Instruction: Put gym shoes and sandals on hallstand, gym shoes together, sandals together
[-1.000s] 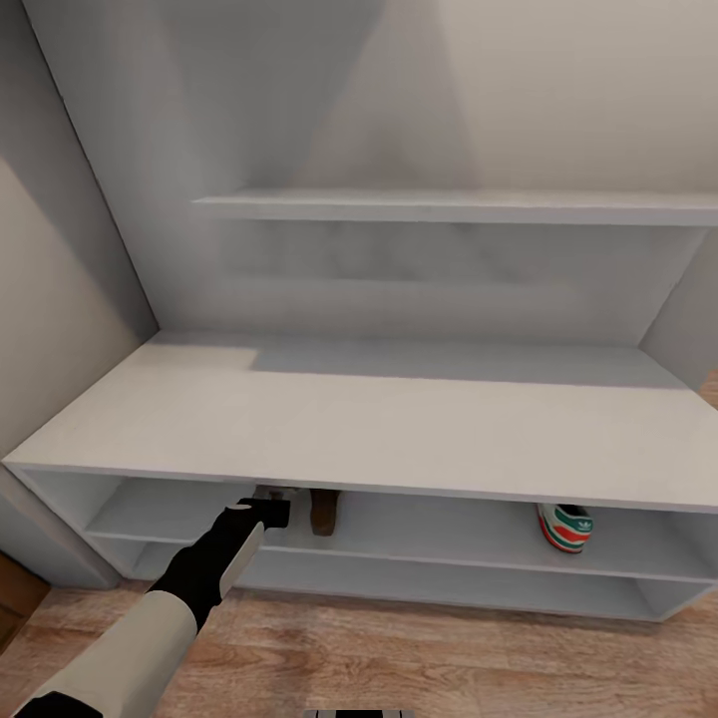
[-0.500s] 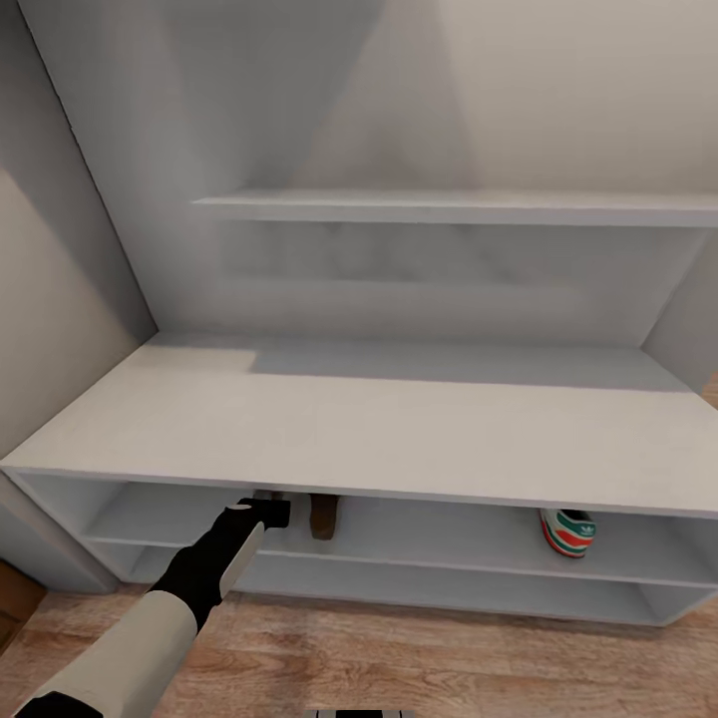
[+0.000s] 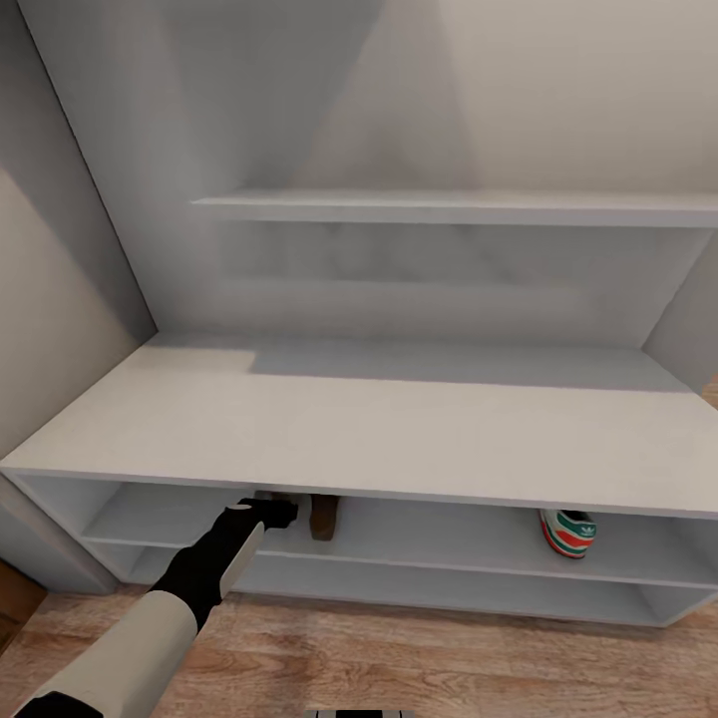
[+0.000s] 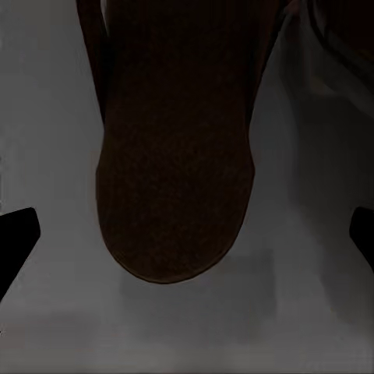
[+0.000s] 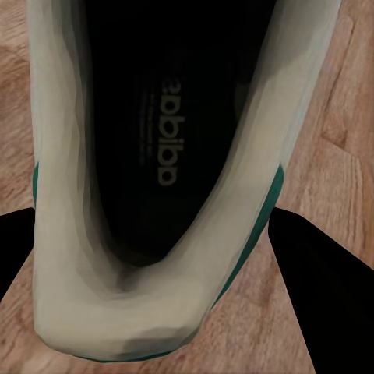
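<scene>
1. Hallstand (image 3: 379,429): it is wide and pale grey, with a flat low top, two open shelf levels under it, and a tall back with a floating shelf (image 3: 459,207).
2. The left arm (image 3: 189,588) reaches in under the low top, to the upper open shelf.
3. The left pincer (image 3: 282,511) sits at the front of that shelf. Its tip is mostly hidden under the top's edge in the head view.
4. In the left wrist view its two dark fingers (image 4: 17,241) stand wide apart at the edges of the picture. They touch nothing.
5. A brown sandal (image 4: 175,148) lies flat on the grey shelf between those fingers, with bare shelf on both sides of it.
6. In the head view a second brown sandal (image 3: 323,514) shows just beside the left pincer, on the same shelf.
7. One gym shoe (image 3: 568,532) sits on that upper shelf too, far over to the right. Its red and green heel faces out.
8. The other gym shoe (image 5: 156,179) is right between the fingers of the right pincer (image 5: 167,269), over the corridor floor (image 5: 343,101).
9. I cannot tell if the right pincer is squeezing the shoe or just around it.
</scene>
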Robot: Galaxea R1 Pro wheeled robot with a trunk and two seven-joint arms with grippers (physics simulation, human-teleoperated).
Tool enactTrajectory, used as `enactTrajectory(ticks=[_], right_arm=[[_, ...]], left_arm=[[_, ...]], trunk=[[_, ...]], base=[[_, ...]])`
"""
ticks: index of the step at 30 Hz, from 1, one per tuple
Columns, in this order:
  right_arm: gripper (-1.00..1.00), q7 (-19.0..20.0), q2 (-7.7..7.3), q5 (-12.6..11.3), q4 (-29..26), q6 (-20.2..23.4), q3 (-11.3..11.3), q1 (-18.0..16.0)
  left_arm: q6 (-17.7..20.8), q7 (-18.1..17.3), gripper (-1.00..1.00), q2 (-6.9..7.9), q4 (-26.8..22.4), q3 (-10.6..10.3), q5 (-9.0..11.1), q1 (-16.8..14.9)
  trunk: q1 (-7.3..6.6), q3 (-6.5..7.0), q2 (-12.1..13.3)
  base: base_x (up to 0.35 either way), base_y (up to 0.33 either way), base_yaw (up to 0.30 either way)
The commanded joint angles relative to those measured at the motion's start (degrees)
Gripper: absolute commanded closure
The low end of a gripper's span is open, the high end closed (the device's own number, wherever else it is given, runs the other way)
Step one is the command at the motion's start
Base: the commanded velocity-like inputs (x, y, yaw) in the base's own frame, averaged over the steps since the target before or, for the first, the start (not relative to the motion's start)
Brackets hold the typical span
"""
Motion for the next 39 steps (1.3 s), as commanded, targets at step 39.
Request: enactTrajectory(ticks=[39], right_arm=[[1.0, -0.14, -0.01, -0.57, -0.04, -0.16, 0.23, -0.02]], left_arm=[[-0.94, 1.22, -1.0, 0.19, -0.19, 0.0, 0.54, 0.04]], trunk=[[-0.01, -0.05, -0.02]], base=[[-0.222, -0.07, 0.0]])
